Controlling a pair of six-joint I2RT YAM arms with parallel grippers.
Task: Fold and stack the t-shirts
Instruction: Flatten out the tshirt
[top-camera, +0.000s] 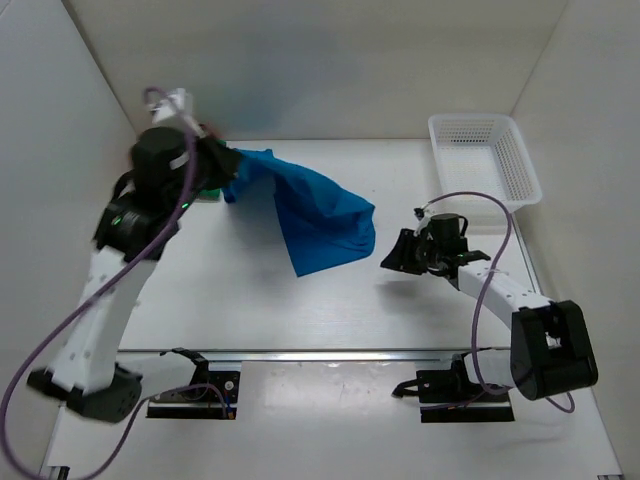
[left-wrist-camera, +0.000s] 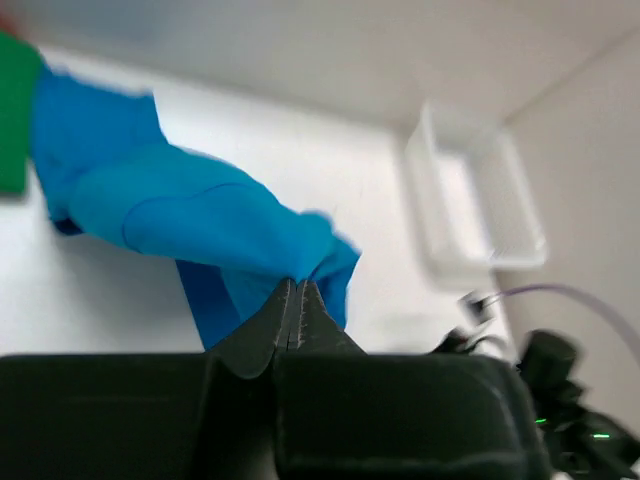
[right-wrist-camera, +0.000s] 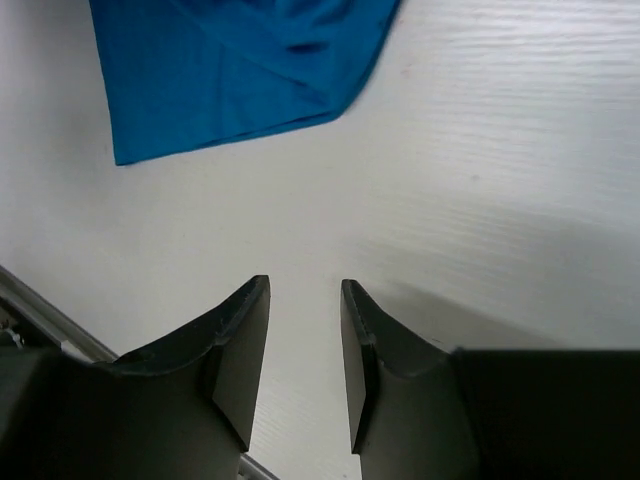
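Blue t-shirt (top-camera: 315, 215) cloth is pinched between the fingers (left-wrist-camera: 268, 328) of the left gripper (left-wrist-camera: 297, 296). They are pressed tight together, with only a bunched edge of the fabric caught at their tips. The gripper is raised at the far left of the table (top-camera: 250, 300). From its pinch the shirt stretches down toward the middle, where its lower end appears to rest on the white surface.

Below the raised end, a green t-shirt (top-camera: 207, 194) shows as a small patch on the table at the far left. The left wrist view is blurred and catches only its edge.

The right gripper (top-camera: 393, 256) hovers low over bare table just to the right of the blue shirt's lower corner, not touching it. Its fingers (right-wrist-camera: 243, 350) stand parted with a clear gap and nothing between them.

A white mesh basket (top-camera: 470, 121) sits at the far right corner, well apart from both shirts.
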